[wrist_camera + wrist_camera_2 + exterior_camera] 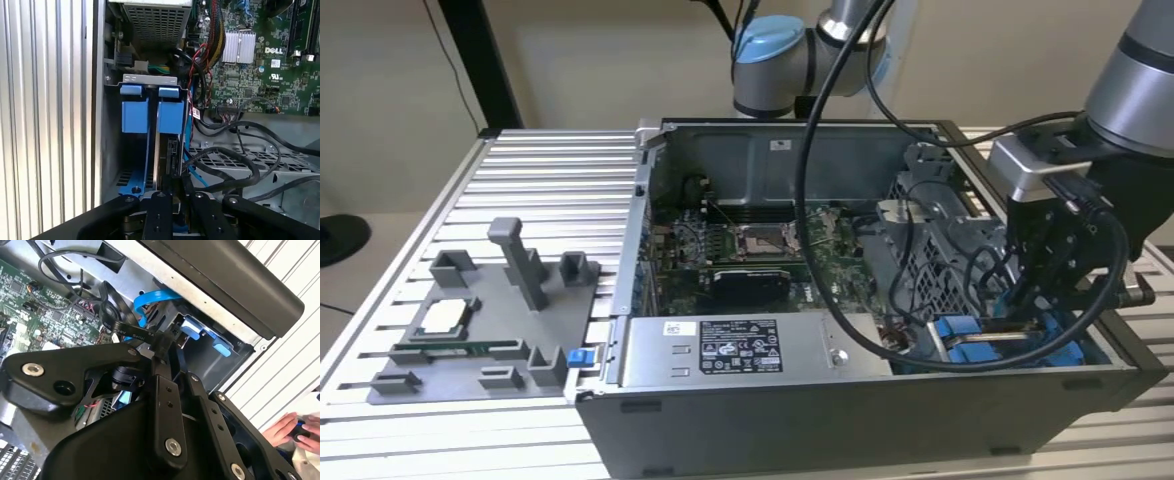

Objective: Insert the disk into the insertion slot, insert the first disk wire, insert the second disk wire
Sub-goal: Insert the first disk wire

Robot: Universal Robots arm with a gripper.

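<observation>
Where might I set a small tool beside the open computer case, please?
On bare ribbed aluminium table behind the grey fixture tray, at the exterior view's left of the grey computer case. The blue-tabbed drive bay is crowded with black cables.

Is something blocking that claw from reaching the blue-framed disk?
Nothing visible does. In the first wrist view the claw is right at the edge of the disk, which sits in the insertion slot. Black cables loop beside it, not between them.
</observation>
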